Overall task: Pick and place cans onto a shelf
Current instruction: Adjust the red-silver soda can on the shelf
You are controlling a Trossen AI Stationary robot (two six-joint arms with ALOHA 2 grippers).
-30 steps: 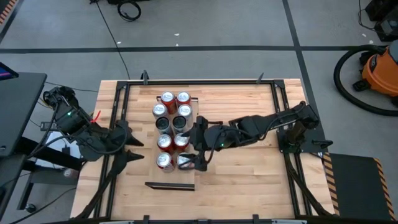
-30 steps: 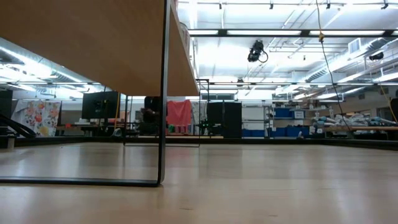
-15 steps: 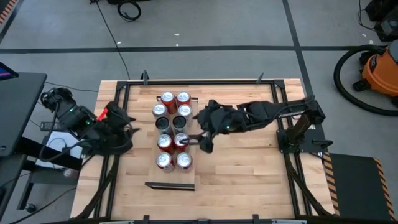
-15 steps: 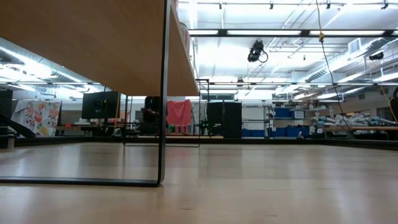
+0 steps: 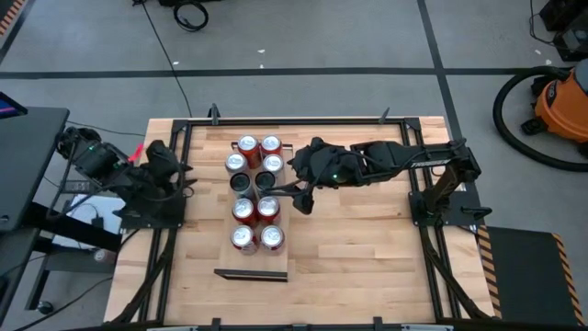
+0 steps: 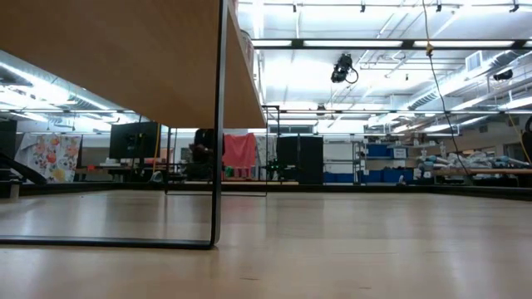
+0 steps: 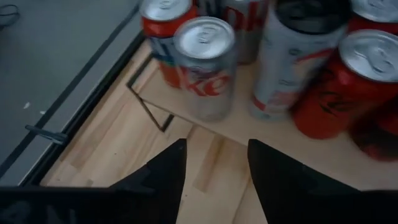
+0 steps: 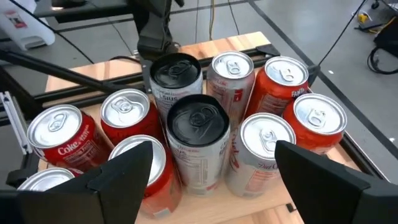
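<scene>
Several cans (image 5: 255,190), red, silver and black-topped, stand upright in two rows on the light wooden shelf (image 5: 255,260). The low view shows the shelf's underside (image 6: 125,58) and its dark rail (image 6: 219,124). My right gripper (image 5: 299,200) is open and empty just right of the rows. Its wrist view looks down on the cans (image 8: 199,134) between its spread fingers (image 8: 214,186). My left gripper (image 5: 186,179) is open and empty left of the shelf. Its wrist view shows a silver can (image 7: 205,62) near the shelf's edge beyond its fingers (image 7: 214,168).
The shelf stands raised on the larger wooden tabletop (image 5: 358,239), which has a black frame (image 5: 294,120). There is bare tabletop right of the shelf and at the near edge. An orange vacuum (image 5: 560,106) stands on the floor beyond the table's right side.
My right gripper has drawn back from the near-right can toward the table's far edge, and the can stays standing in its row. My left gripper has moved from beside the near cans toward the far left, away from the shelf.
</scene>
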